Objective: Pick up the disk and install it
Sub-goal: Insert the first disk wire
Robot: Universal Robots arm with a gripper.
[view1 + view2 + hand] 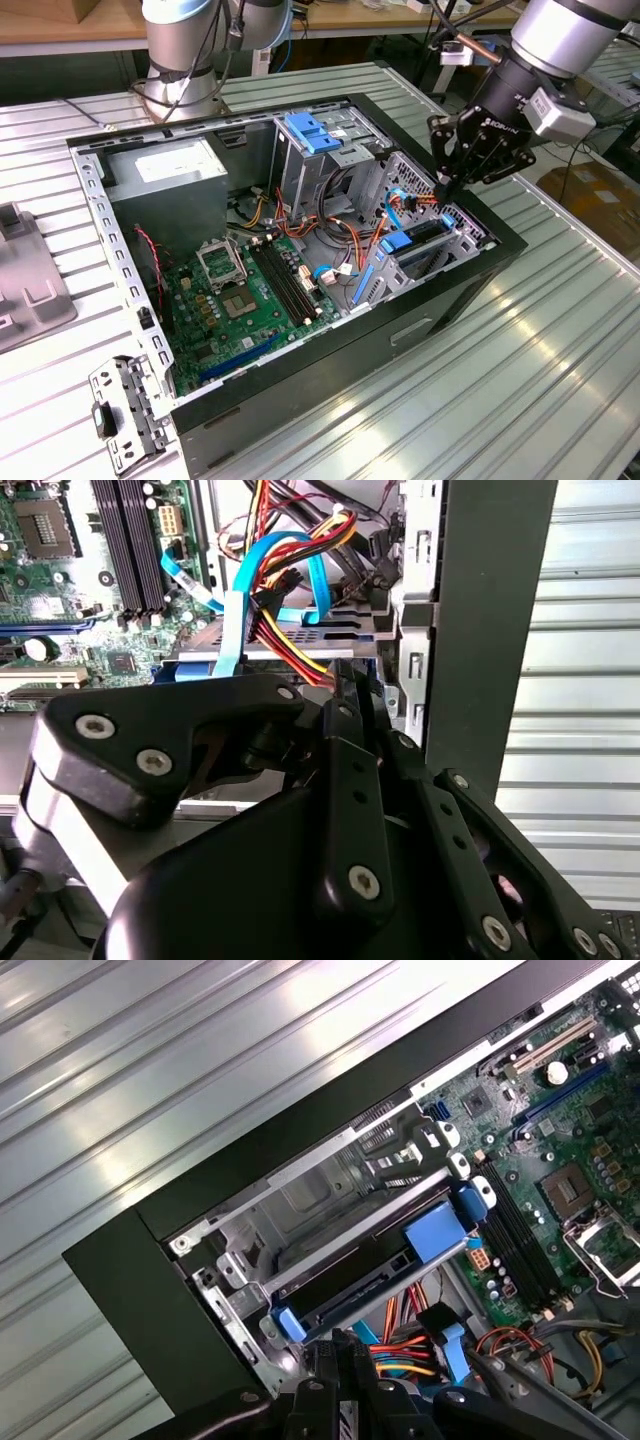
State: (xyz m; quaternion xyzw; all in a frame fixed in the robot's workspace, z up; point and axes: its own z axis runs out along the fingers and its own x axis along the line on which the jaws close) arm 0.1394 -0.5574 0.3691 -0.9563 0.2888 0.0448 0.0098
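An open computer case (300, 250) lies on a ribbed metal table (520, 380) that fills the lower part of the exterior view, with wooden benches (cables trailing over them) across the top of the frame. The gripper (447, 190) hangs at the upper right of that frame, over the case's drive bay, its jaws nearly closed and holding a cable connector. The disk (420, 235) sits in the bay just below the fingertips, blue rails at its sides; in the first wrist view the disk (370, 1278) lies at lower centre. The green motherboard (240, 300) sits left of centre.
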